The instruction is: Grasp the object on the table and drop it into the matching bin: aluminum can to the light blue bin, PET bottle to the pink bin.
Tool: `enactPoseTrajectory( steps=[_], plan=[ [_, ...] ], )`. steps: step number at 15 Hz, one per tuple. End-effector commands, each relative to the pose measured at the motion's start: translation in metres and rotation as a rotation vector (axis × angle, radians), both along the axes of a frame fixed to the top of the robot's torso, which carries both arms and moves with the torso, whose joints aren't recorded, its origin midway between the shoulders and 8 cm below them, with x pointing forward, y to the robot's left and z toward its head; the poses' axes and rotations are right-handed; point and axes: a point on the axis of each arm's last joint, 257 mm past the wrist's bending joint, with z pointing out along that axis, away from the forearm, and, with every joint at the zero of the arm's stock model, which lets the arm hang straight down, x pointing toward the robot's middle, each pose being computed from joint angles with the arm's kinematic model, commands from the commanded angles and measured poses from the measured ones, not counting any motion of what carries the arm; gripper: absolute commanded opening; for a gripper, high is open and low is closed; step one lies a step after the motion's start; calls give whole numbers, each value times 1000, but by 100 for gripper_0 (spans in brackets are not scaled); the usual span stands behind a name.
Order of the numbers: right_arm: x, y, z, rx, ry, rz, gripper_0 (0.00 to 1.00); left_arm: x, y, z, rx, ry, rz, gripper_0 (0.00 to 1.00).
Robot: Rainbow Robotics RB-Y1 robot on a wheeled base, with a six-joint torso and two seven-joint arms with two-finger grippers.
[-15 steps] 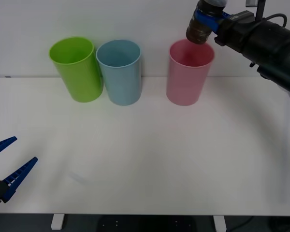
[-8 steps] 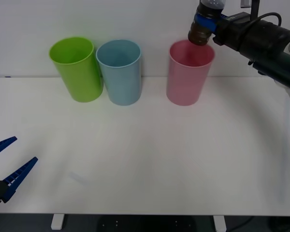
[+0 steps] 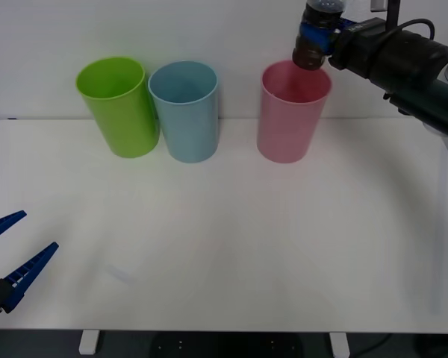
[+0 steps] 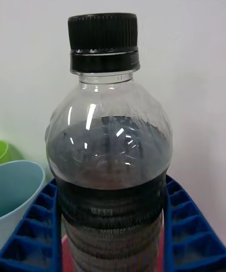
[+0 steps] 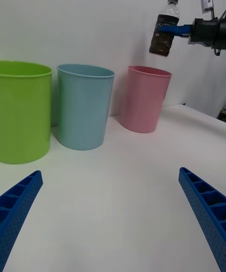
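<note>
Right hand (image 3: pixel 319 35), PET bottle (image 5: pixel 165 32) near-upright, cap up

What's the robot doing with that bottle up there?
The robot is sorting rubbish. Its right gripper is opening around the PET bottle, a small clear one with a black cap and dark drink inside, still upright in the air over the far right rim of the pink bin, not yet dropped in. The light blue bin and a lime green bin stand side by side to its left on the white table. The left gripper waits open at the table's near left edge.
</note>
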Motion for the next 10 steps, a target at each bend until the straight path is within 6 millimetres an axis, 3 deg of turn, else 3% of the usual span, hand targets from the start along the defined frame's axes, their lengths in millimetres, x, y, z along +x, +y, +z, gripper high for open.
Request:
enactPoseTrajectory(
  steps=[1,6,10],
  plan=[
    [-1,1,2,0,-9,4,100,0,0,0,0,0,0,100],
    [-6,2,-1,0,-3,28,100,0,0,0,0,0,0,100],
    [-24,-1,-2,9,-9,69,100,0,0,0,0,0,0,100]
  ],
)
